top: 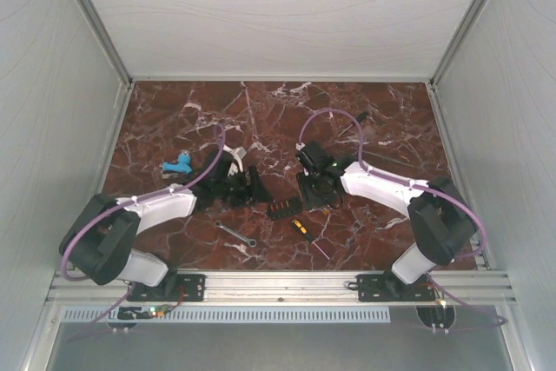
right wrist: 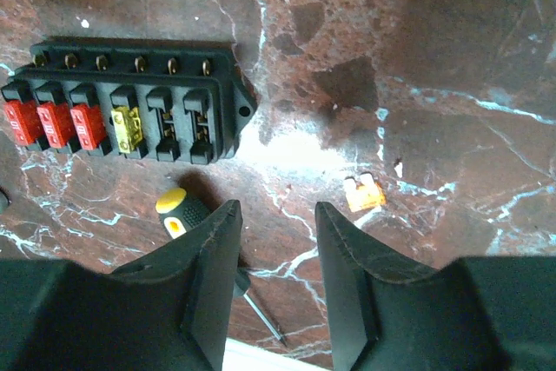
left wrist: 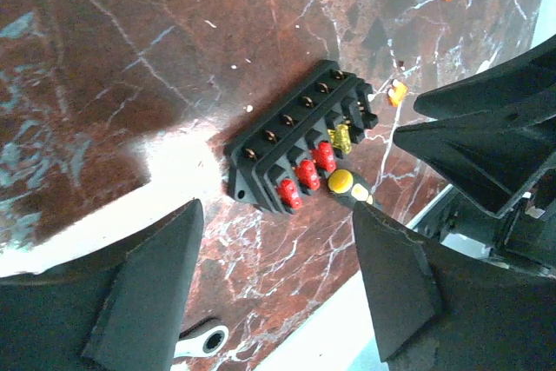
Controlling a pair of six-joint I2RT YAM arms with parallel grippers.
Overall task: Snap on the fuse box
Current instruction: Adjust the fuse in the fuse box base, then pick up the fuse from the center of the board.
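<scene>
Left pincer [left wrist: 274,301]: released, jaws wide, nothing between them. Right pincer [right wrist: 276,275]: also parted, with a narrower gap, and empty. Both have matte black, wedge-shaped fingers [left wrist: 148,293].

The fuse box [left wrist: 300,149] lies flat on the table [top: 382,119], just beyond the left fingertips and clear of them. From the right wrist I see it ahead and off to the left of the fingers, not touching. From above it sits between the two pincers, slightly nearer the arm bases.

The box is a black ribbed plastic block with a row of brass screw terminals along one long edge. It has six slots. Three hold red blade fuses, one holds a yellow fuse, and two show bare metal clips.

A screwdriver [right wrist: 174,210] with a yellow-and-black handle lies just beside the fuse side. A loose orange fuse [right wrist: 363,193] sits on the glossy, white-veined dark red marble. A silver wrench [top: 234,234] lies nearer the bases.
</scene>
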